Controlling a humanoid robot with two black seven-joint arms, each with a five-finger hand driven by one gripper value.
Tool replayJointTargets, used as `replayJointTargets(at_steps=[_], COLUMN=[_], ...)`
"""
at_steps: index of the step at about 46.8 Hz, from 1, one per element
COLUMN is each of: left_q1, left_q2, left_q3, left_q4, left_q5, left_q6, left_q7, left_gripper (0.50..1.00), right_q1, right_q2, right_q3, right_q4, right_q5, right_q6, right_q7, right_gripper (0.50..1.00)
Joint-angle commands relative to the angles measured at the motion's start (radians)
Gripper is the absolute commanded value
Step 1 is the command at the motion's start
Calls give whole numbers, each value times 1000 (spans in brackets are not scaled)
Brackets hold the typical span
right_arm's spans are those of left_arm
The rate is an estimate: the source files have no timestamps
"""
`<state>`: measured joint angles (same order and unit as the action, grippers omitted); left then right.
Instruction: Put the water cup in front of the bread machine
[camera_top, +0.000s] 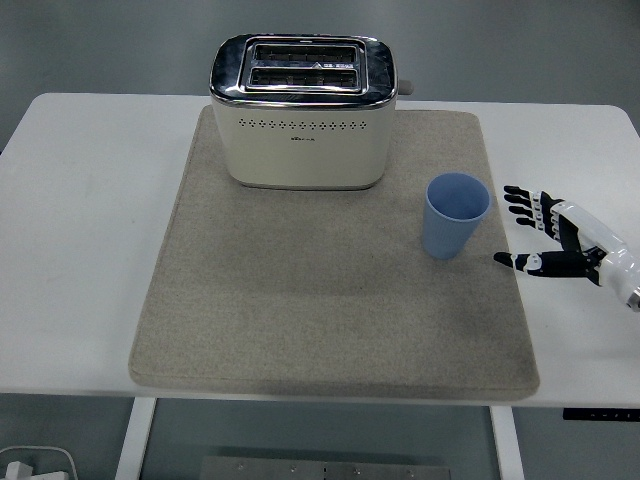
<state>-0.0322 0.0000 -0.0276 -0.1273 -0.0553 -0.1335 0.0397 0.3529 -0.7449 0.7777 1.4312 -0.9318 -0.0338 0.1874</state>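
Right of the blue water cup (456, 215), the right robot hand (553, 240) hovers with fingers spread wide, empty, apparently shaped to wrap its side.

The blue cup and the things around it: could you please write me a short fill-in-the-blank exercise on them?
1. The cup standing on the mat is coloured ____.
2. The cup stands upright with its open mouth facing ____.
3. The right robot hand, fingers spread, is on the cup's ____ side.
4. The toaster has ____ slots on top.

Missing words: blue; up; right; two
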Motion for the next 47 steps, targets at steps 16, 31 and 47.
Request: replayJointTargets(at_steps=[16, 31, 47], left_q1=[0, 0, 0], left_q2=[0, 0, 0], left_q3=[0, 0, 0], left_q4=[0, 0, 0], left_q5=[0, 0, 0], left_q6=[0, 0, 0], left_q7=[0, 0, 0], left_gripper=[999, 999, 999], right_q1=[26, 58, 87], right_q2=[65, 91, 130], right_q3=[0, -12, -24], right_q4=[-11, -32, -63], right_q5=[5, 11, 10], right_q6=[-2, -2, -3], right_q7=[-45, -46, -57], right_gripper=[940, 940, 940])
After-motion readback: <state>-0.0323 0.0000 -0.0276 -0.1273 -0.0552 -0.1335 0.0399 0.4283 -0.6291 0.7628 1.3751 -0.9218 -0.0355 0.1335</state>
